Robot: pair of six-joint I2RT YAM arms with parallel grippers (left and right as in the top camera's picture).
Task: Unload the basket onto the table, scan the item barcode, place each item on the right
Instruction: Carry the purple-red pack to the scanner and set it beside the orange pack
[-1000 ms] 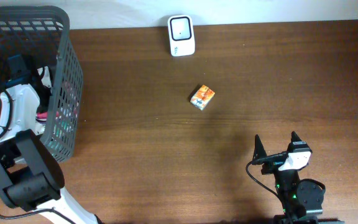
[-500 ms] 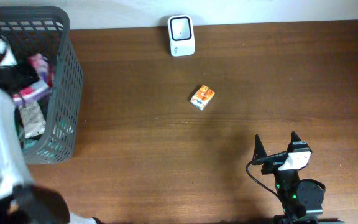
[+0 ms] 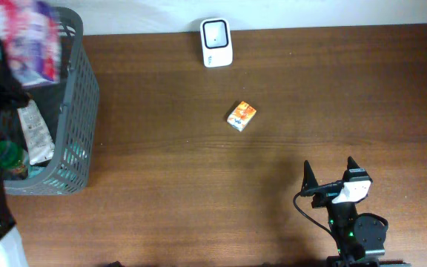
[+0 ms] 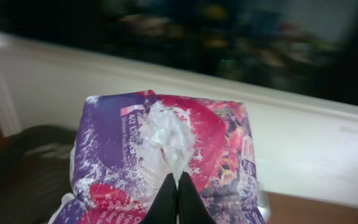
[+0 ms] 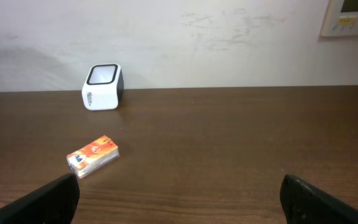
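Observation:
My left gripper (image 4: 178, 185) is shut on a fold of clear wrap on a purple-and-red plastic packet (image 4: 166, 149). In the overhead view this packet (image 3: 27, 35) hangs blurred above the far corner of the grey basket (image 3: 82, 111), close to the camera. No barcode shows on its visible face. The white barcode scanner (image 3: 216, 42) stands at the table's far edge, its window (image 5: 104, 73) facing up. My right gripper (image 3: 330, 172) rests at the near right, open, with nothing between its fingers (image 5: 51, 200).
A small orange box (image 3: 241, 116) lies mid-table, in front of the scanner (image 5: 102, 87). It is the orange box (image 5: 93, 155) ahead and left of my right gripper. The basket holds more goods, among them a pale packet (image 3: 34, 133) and a green item (image 3: 4, 154).
My left gripper has shut on the packet inside the basket and lifted it up and out, toward the camera. The right arm and the orange box have not moved.

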